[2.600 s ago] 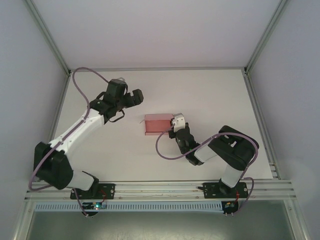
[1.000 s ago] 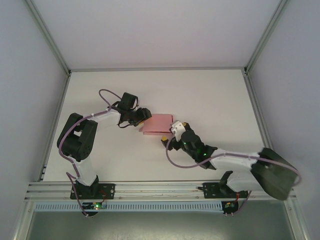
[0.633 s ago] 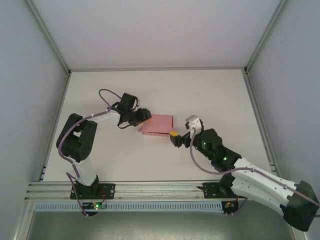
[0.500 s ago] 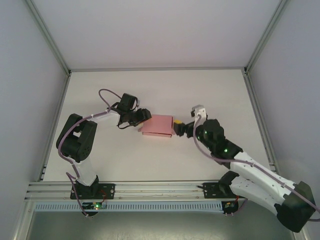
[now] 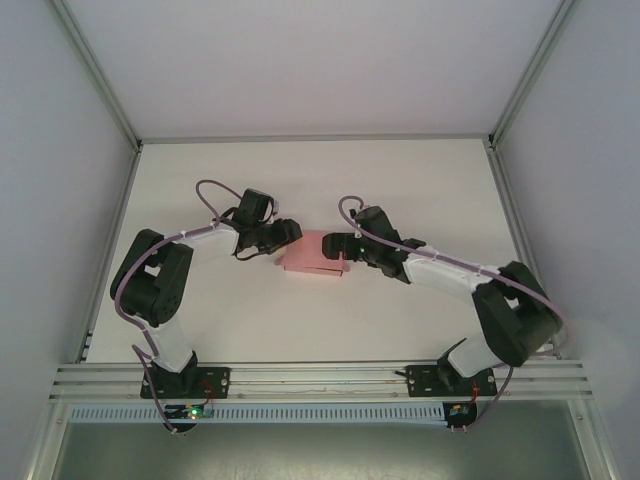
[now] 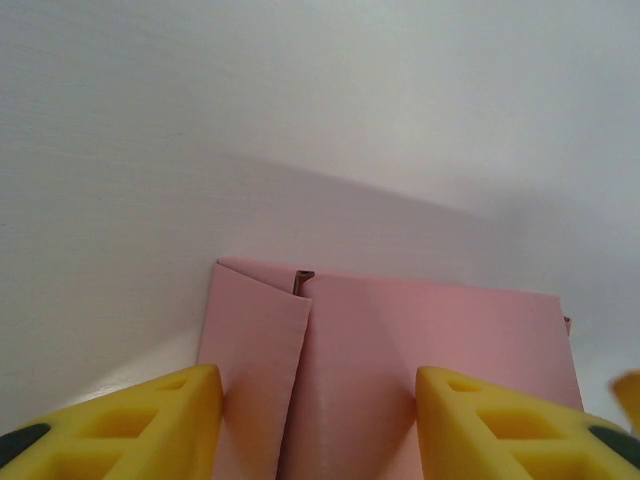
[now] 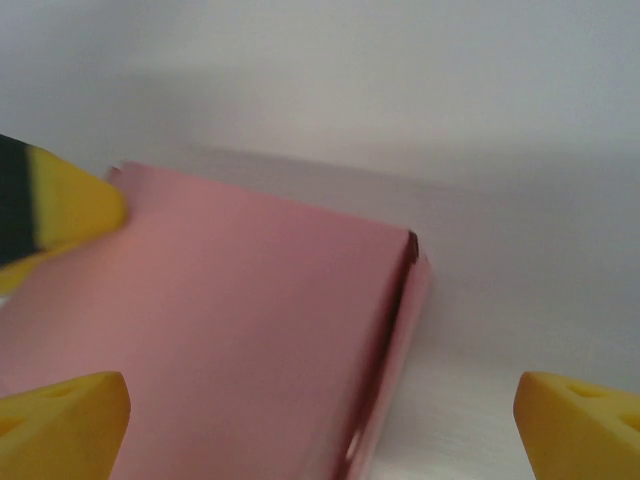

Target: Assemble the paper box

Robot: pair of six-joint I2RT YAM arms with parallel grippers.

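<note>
While the pink paper box (image 5: 318, 252) lies flat at mid-counter (image 5: 420, 190), an arm sits at each end of it. Its long axis runs left to right, straight between them. Left arm (image 5: 200, 238): jaws parted, straddling the box's left end, gripping nothing; can't tell if they touch. Right arm (image 5: 440, 270): jaws spread wider about the right end, also empty. Both about equally near. A folded flap (image 6: 255, 345) lies loose along one side. Bare counter all round; walls well away.
</note>
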